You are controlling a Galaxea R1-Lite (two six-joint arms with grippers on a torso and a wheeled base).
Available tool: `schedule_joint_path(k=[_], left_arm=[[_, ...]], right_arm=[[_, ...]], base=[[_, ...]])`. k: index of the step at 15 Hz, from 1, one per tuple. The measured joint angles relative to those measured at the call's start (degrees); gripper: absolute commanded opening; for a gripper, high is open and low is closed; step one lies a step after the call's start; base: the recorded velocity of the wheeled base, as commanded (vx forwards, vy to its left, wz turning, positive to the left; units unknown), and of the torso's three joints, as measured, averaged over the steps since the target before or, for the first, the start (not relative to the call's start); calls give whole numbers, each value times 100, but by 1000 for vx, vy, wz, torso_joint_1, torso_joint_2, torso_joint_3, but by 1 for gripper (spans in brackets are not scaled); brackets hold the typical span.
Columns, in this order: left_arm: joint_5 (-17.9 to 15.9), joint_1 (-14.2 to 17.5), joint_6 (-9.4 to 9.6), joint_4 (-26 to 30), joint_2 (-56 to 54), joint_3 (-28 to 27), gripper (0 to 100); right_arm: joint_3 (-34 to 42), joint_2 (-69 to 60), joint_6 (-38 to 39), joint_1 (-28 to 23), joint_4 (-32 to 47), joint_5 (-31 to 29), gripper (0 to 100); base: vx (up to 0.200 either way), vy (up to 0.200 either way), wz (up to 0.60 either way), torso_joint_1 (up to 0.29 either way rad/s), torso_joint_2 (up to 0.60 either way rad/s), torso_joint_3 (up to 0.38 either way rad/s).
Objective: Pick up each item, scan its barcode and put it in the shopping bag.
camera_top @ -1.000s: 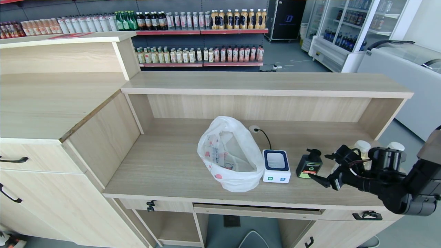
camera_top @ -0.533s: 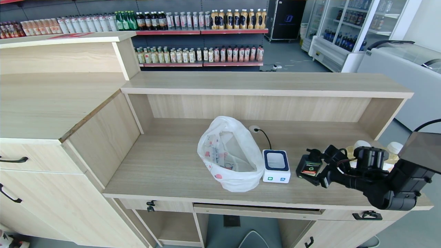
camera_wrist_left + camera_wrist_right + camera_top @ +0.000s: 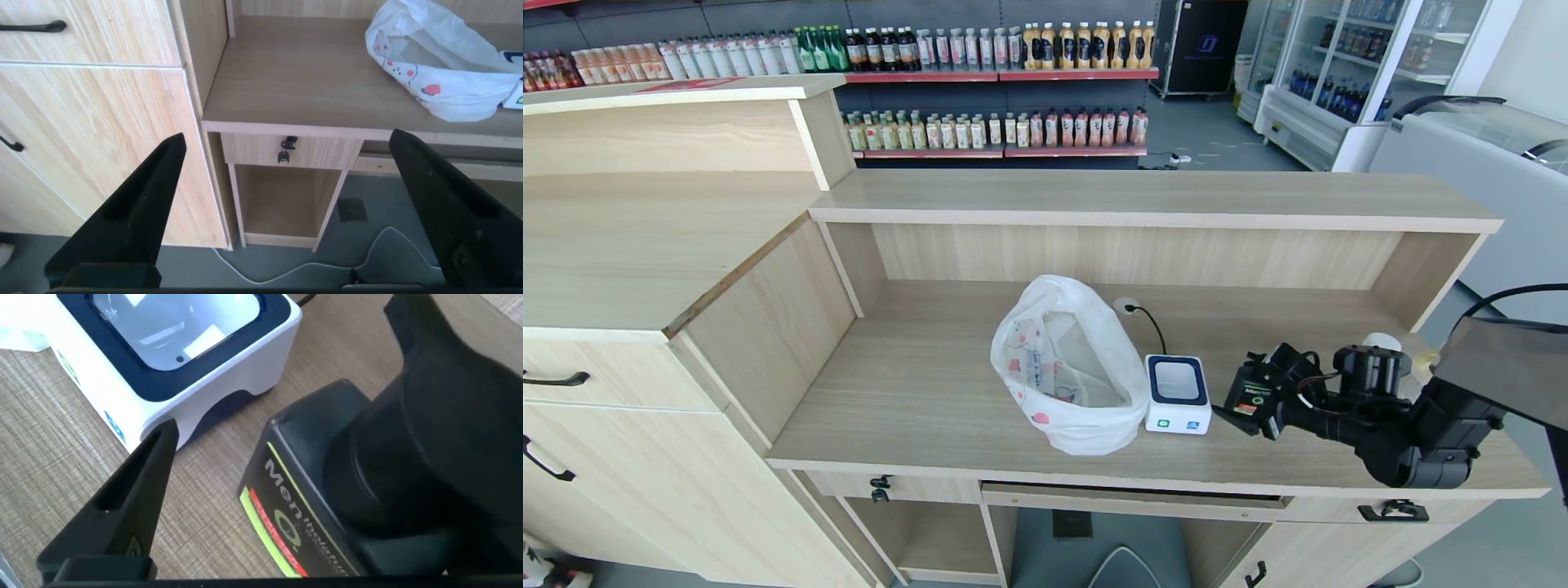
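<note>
A dark pump bottle [image 3: 1250, 396] with a green and red label stands on the counter just right of the white and blue barcode scanner [image 3: 1178, 392]. My right gripper [image 3: 1245, 390] is open, its fingers on either side of the bottle. In the right wrist view the bottle [image 3: 327, 506] sits between the fingers, one fingertip [image 3: 147, 482] still apart from it, and the scanner [image 3: 180, 351] is close by. The white shopping bag [image 3: 1066, 367] stands open left of the scanner. My left gripper [image 3: 286, 140] is held open in front of the counter, with the bag [image 3: 433, 57] farther off.
Two white-capped bottles [image 3: 1380, 341] stand behind my right arm near the counter's right end. The scanner's cable [image 3: 1150, 320] runs to the back. A raised shelf [image 3: 1152, 204] overhangs the rear of the counter [image 3: 915, 392]. Drawers with black handles [image 3: 1392, 513] lie below.
My right arm has moved left across the counter, and its open fingers now straddle the dark bottle. The bag and the scanner have stayed put, but the bottle has shifted a little.
</note>
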Motion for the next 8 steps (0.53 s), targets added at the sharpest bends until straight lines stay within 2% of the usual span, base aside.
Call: schedule_joint_path(k=[3, 4, 8], left_arm=[[0, 0, -2, 0, 0, 0, 100], [0, 2, 0, 0, 0, 0, 100], [0, 2, -2, 0, 0, 0, 100]], right_arm=[[-11, 80, -5, 71, 5, 0, 100], [-11, 99, -7, 90, 2, 0, 0], [-11, 110, 6, 118, -39, -12, 0]], base=[[0, 0, 0, 0, 0, 0], [0, 0, 0, 0, 0, 0], [0, 0, 0, 0, 0, 0]])
